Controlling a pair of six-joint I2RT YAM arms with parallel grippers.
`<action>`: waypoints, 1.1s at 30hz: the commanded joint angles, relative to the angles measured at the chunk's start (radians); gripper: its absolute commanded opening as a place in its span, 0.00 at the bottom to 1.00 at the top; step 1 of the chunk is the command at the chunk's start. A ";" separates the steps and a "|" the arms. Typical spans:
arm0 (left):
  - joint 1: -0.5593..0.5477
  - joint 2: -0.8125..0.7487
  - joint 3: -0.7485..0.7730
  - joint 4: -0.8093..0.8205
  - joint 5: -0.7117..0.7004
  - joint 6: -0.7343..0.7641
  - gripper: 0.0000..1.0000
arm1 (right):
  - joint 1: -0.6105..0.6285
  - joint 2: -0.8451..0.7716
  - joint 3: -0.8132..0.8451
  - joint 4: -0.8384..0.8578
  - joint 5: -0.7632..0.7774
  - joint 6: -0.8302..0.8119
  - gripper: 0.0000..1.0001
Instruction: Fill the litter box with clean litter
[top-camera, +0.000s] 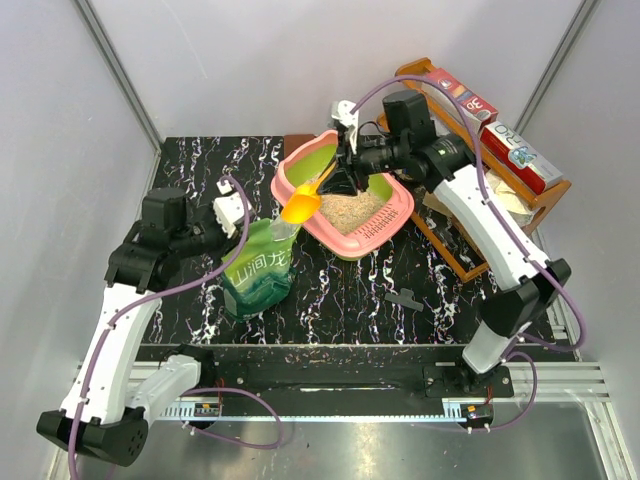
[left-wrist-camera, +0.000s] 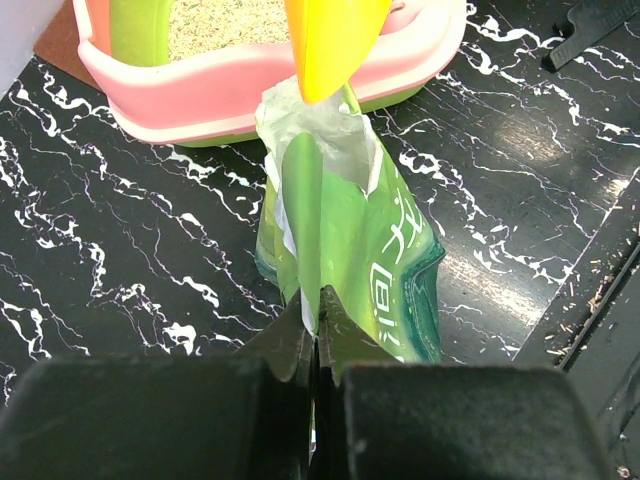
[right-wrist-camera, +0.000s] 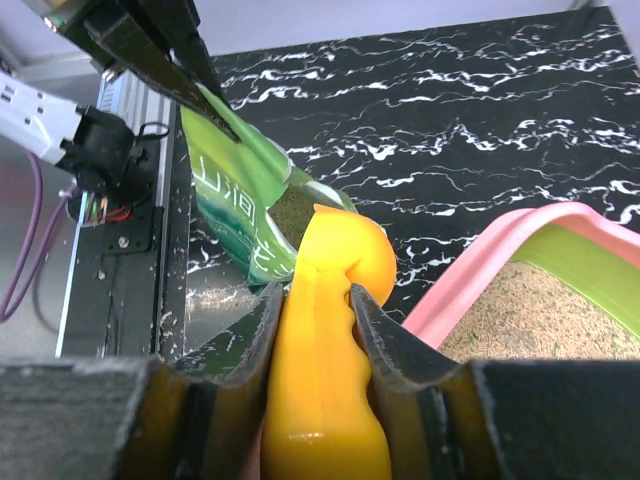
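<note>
My left gripper, fingers pressed together, pinches the upper edge of the green bag, which stands open-mouthed on the black marbled bench, left of centre. My right gripper clamps the handle of the yellow-orange scoop; its bowl hangs just above the bag's mouth, between the bag and the litter box. The pink, green-walled litter box sits tilted towards the bench's far edge, near the middle. Beige clean litter covers its floor. A brown wooden rack holding cartons lies along the bench's right edge.
</note>
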 joint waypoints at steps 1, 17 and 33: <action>0.004 -0.047 0.023 0.061 0.038 -0.019 0.00 | 0.040 0.071 0.103 -0.146 -0.056 -0.150 0.00; 0.027 -0.079 0.024 0.097 0.056 -0.059 0.00 | 0.258 0.364 0.411 -0.370 0.060 -0.262 0.00; 0.056 -0.128 0.014 0.138 0.070 -0.154 0.00 | 0.336 0.486 0.451 -0.243 0.657 0.520 0.00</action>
